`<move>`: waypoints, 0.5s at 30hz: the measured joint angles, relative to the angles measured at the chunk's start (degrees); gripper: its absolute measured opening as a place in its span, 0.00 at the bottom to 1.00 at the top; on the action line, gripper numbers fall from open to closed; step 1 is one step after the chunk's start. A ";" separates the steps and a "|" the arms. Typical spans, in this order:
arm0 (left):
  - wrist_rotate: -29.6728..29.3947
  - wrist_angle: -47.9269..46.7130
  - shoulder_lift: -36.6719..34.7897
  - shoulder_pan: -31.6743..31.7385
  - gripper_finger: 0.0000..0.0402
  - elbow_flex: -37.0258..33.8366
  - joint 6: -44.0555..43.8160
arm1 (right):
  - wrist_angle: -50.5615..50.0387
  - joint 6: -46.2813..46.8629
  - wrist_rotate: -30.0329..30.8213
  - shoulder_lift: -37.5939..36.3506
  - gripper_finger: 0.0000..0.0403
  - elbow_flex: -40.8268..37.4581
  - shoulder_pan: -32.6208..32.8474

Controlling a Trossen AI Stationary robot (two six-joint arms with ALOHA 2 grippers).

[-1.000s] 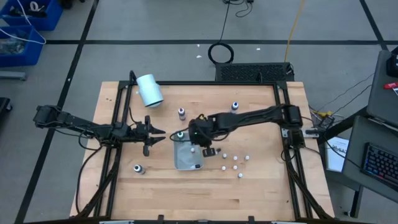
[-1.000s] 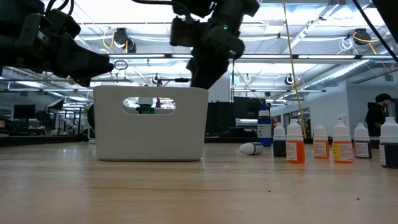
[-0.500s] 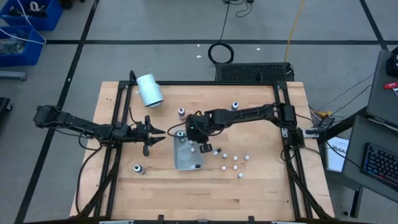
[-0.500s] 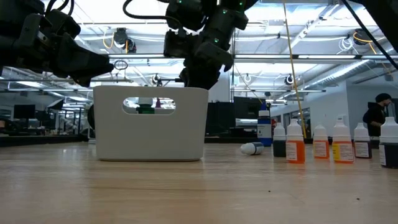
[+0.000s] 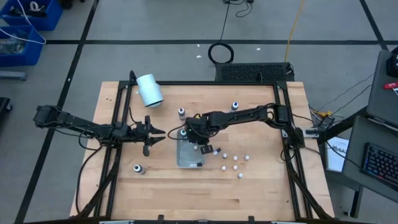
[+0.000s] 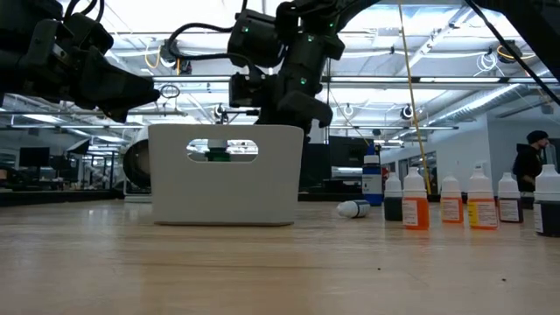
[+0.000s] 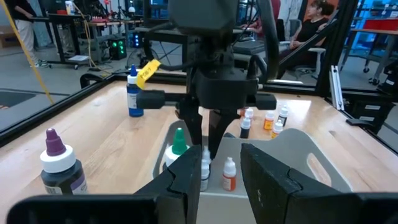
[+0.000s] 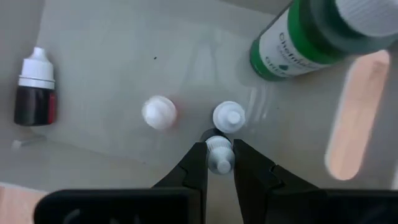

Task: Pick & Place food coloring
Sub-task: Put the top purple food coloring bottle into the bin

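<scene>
A pale plastic bin (image 5: 186, 158) stands mid-table. It holds a green-topped bottle (image 8: 305, 37) and two small white-capped food coloring bottles (image 8: 159, 112), both upright. My right gripper (image 8: 219, 163) reaches down into the bin from above, shut on another small white-capped bottle (image 7: 204, 169). A dark red bottle (image 8: 36, 87) shows off to one side in the right wrist view. My left gripper (image 5: 163, 134) waits level just left of the bin. Its fingers (image 7: 186, 180) stand a little apart with nothing between them. My right gripper pinches the small bottle's white top (image 8: 219, 153) between its two fingertips. The fingers come steeply from above, pointing down into the bin. The bottle hangs upright below them, beside the two bottles standing there. Whether its base touches the bin floor I cannot tell.
Several small bottles (image 5: 235, 162) stand on the table right of the bin. A purple-topped bottle (image 5: 181, 113) and a blue-topped one (image 5: 235, 106) stand behind it, and another bottle (image 5: 138, 168) stands near left. A big white cylinder (image 5: 149, 90) lies far left.
My right gripper has come down and a little toward the table's left, carrying the small bottle into the bin. It has stayed shut. The bin has slid slightly toward the table's right.
</scene>
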 joint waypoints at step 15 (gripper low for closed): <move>0.00 0.02 -0.01 0.00 0.29 0.00 0.01 | -1.20 -0.08 0.10 -0.04 0.11 0.00 0.00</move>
